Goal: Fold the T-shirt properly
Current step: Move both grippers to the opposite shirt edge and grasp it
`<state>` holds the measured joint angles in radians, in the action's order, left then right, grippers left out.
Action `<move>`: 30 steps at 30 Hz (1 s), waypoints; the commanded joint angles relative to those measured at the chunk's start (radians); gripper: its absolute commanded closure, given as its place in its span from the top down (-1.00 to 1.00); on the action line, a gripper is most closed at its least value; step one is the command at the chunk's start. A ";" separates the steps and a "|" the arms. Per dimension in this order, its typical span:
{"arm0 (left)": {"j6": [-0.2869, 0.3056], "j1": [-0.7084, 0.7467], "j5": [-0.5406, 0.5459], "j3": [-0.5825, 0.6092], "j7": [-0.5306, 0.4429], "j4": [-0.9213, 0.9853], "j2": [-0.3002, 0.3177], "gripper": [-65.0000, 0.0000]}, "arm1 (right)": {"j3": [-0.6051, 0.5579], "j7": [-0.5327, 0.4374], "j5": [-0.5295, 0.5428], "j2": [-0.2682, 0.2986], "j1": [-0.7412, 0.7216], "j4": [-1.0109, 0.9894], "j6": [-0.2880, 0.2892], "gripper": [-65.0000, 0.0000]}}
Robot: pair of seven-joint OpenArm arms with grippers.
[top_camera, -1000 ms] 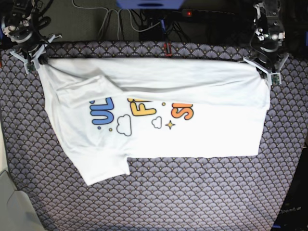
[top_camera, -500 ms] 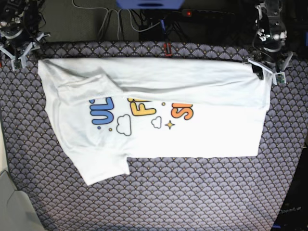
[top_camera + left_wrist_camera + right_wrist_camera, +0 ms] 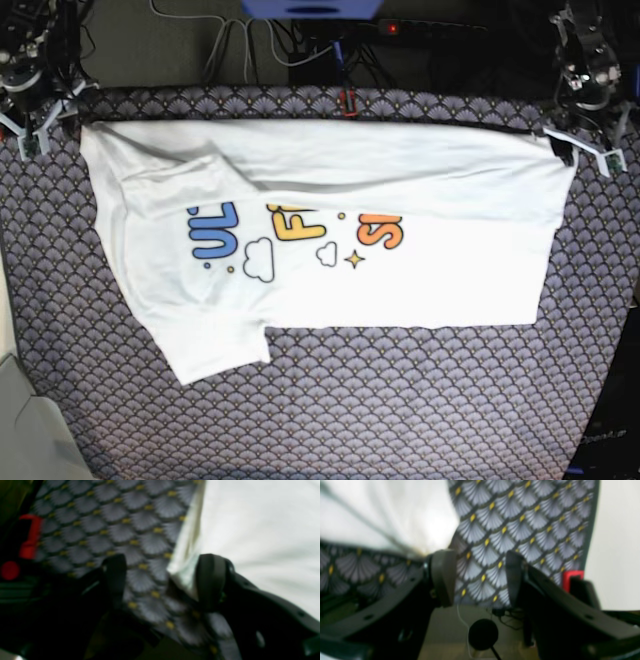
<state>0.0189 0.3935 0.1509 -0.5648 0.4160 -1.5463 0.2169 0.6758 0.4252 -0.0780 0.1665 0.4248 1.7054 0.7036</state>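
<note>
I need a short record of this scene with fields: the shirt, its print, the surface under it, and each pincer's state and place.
shirt: white T-shirt lying flat, far edge folded over toward the near side
print: blue, yellow and orange letters, upper halves covered by the fold
surface: cloth with a grey fan pattern
left pincer: open, at the shirt's far corner on the base view's right; holds nothing
right pincer: open, just off the far corner on the base view's left; holds nothing
sleeve: one sticks out at the near left
</note>
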 commanded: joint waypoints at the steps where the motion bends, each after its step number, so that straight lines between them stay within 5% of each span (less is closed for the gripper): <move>1: -0.006 -0.012 0.005 -0.024 -0.033 -0.033 0.019 0.31 | 0.006 -0.025 0.010 0.018 -0.014 0.018 -0.005 0.01; 11: -0.006 -0.124 0.019 -0.044 -0.033 -0.128 0.002 0.31 | -0.046 0.085 0.010 0.095 -0.215 0.011 -0.005 0.01; 18: -0.006 -0.291 0.011 0.067 -0.032 -0.055 0.002 0.31 | -0.275 0.163 0.008 0.164 -0.404 -0.017 -0.005 0.01; 24: -0.007 -0.502 0.008 0.142 -0.032 0.125 0.014 0.31 | -0.430 0.191 0.007 0.178 -0.651 -0.281 -0.005 0.01; 30: -0.007 -0.680 -0.104 0.242 -0.039 0.347 0.039 0.31 | -0.512 0.166 0.007 0.179 -0.872 -0.621 -0.005 0.01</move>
<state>0.0158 -0.2638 0.0475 -0.3210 0.4023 -1.1812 0.2432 0.1604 0.6109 -0.0837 0.3321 -0.4206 1.0645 0.7025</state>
